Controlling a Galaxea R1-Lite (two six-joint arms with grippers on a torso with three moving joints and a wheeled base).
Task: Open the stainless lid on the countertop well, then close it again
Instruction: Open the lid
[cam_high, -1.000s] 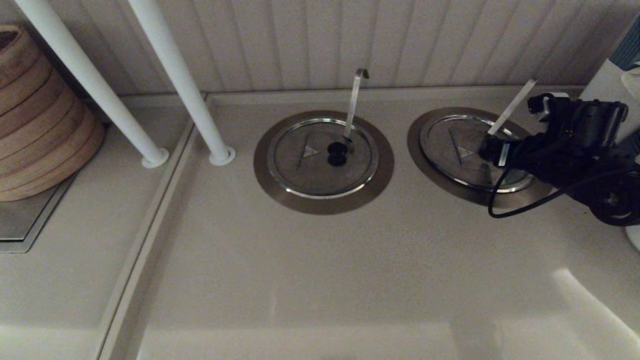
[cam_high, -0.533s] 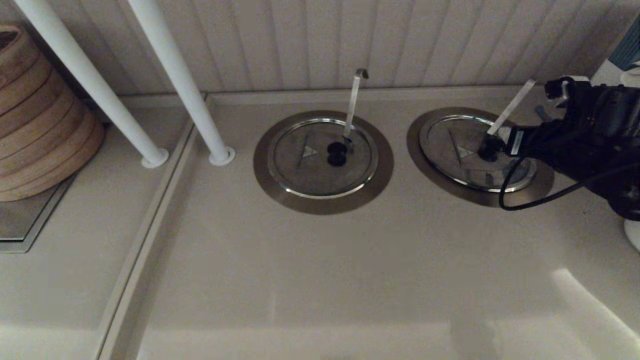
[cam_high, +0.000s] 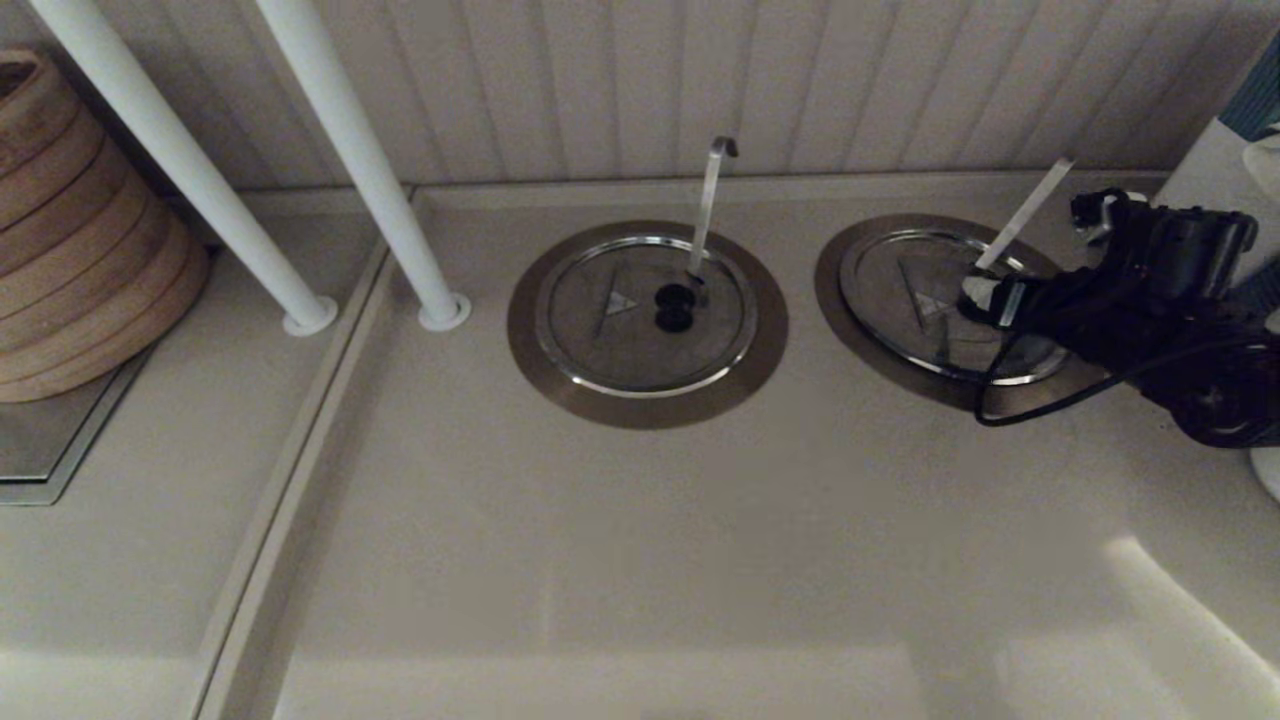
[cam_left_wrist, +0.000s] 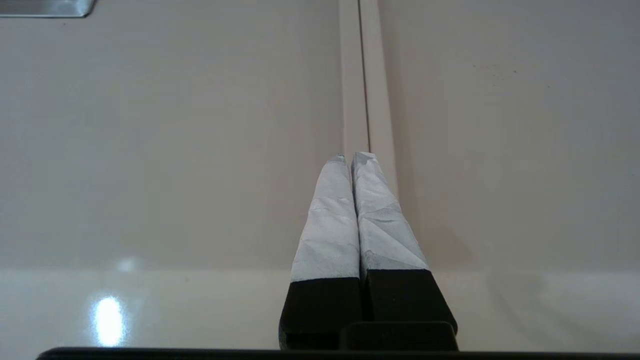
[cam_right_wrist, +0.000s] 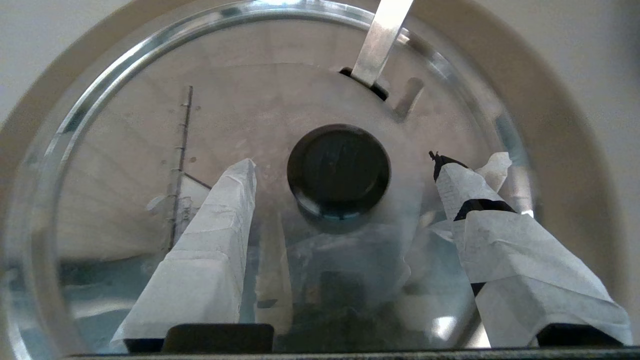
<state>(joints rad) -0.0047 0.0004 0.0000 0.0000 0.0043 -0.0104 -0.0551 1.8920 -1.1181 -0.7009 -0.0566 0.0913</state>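
On the beige countertop (cam_high: 650, 520), the right gripper (cam_right_wrist: 345, 167) gapes wide over the stainless lid (cam_high: 915, 290).

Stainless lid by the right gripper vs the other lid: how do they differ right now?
The stainless lid has a straight, flat-ended ladle handle; the other lid has a hook-tipped handle. The right gripper sits open around the stainless lid's black knob; the other lid's knob is untouched. The stainless lid shows a bluish patch near its rim; the other doesn't. Both lie flat, closed, with triangle marks.
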